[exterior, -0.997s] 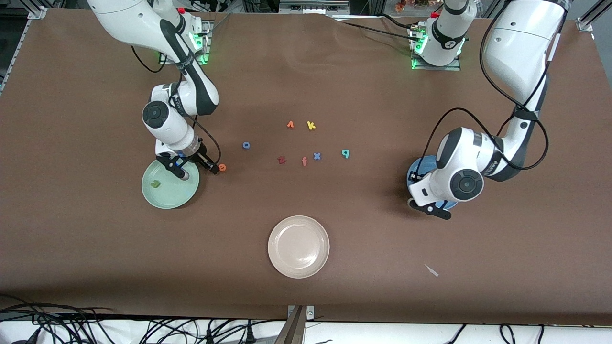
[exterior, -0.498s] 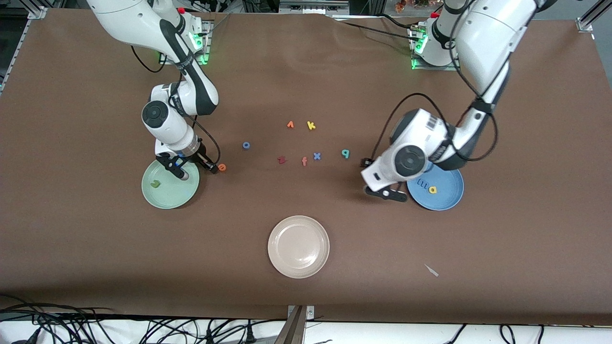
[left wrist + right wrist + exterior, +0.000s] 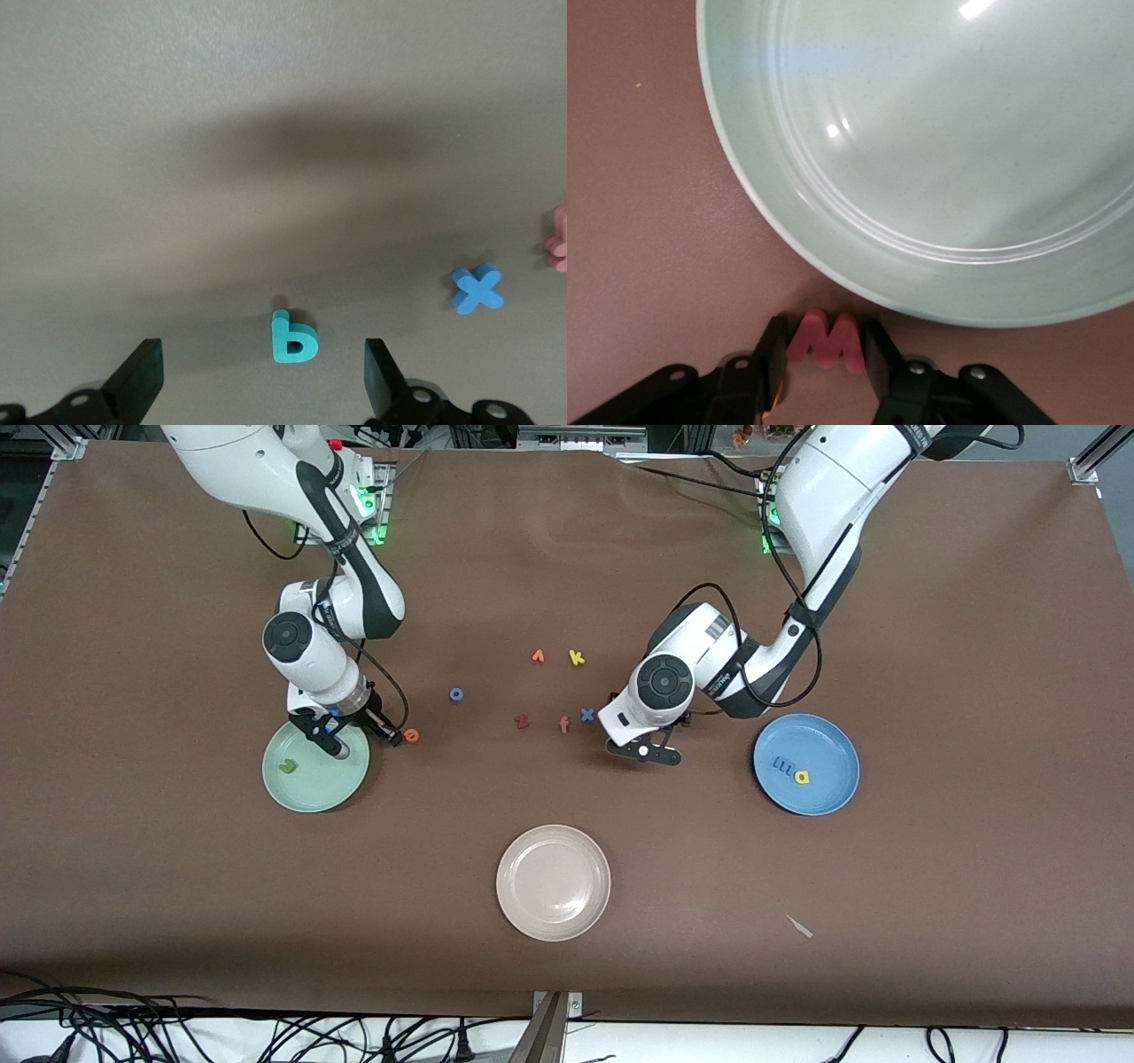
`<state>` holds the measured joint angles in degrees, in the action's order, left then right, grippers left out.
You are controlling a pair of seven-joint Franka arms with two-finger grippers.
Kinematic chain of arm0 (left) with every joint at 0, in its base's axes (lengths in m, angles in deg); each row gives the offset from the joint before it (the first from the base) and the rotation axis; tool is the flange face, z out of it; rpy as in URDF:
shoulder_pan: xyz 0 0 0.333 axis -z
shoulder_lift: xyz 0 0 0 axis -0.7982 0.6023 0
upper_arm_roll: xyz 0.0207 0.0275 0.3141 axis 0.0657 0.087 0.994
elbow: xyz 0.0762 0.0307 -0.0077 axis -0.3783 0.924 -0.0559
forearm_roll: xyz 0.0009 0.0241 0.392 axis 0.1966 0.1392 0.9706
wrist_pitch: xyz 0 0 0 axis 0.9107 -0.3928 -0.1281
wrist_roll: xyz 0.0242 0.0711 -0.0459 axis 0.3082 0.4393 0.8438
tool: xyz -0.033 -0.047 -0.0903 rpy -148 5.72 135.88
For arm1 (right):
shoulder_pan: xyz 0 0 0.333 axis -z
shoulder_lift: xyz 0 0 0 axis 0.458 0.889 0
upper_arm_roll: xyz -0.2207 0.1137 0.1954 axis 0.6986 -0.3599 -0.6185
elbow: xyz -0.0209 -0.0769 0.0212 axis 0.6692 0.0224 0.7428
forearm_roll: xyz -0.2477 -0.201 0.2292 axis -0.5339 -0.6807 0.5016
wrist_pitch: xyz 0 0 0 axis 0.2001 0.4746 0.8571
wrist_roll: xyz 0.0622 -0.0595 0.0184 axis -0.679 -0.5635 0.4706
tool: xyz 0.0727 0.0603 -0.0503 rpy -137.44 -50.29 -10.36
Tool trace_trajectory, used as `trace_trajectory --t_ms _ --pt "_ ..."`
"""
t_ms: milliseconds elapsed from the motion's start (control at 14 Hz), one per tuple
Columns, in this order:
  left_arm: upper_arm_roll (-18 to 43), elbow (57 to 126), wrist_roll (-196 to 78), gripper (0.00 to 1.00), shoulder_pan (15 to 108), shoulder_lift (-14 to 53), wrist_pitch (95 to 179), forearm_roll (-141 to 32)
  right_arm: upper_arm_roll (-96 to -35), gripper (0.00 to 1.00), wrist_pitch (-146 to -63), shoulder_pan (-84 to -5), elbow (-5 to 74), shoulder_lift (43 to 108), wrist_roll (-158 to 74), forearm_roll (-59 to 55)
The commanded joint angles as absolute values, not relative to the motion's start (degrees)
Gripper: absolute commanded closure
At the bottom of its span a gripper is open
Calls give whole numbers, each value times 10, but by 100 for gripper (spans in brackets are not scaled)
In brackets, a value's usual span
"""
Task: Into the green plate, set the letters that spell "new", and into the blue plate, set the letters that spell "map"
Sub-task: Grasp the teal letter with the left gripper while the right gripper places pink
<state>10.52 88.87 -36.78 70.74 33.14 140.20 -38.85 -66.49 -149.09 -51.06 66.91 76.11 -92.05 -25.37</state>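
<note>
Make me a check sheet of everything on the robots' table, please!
Surface: brown table, flat.
Job's things: olive n in green plate; blue m and yellow a in blue plate; orange e on table beside green plate; teal p on table; pink w at green plate's rim.
Clutter: beige plate, blue o, blue x, yellow k, dark red z, pale scrap.
Pincers: left pincer open around teal p; right pincer shut on pink w.
Cables: black cables past the table edge nearest the front camera.
Surroundings: metal frame post.
</note>
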Motion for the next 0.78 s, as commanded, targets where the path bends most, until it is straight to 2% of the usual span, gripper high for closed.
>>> trace_trajectory --t_ms 0,356,641,712 --pt "108 897 -366 2 713 340 1428 -383 -666 81 -1501 -518 672 764 -911 -243" --pt "108 922 -366 21 733 338 1432 -384 -664 81 -1390 -517 669 688 -908 -245" --pt "109 926 -376 23 728 341 1433 -377 -623 81 -1351 -510 669 662 -810 -251" --pt "109 925 -376 31 727 342 1433 -377 -613 81 -1351 -501 669 661 -776 -251"
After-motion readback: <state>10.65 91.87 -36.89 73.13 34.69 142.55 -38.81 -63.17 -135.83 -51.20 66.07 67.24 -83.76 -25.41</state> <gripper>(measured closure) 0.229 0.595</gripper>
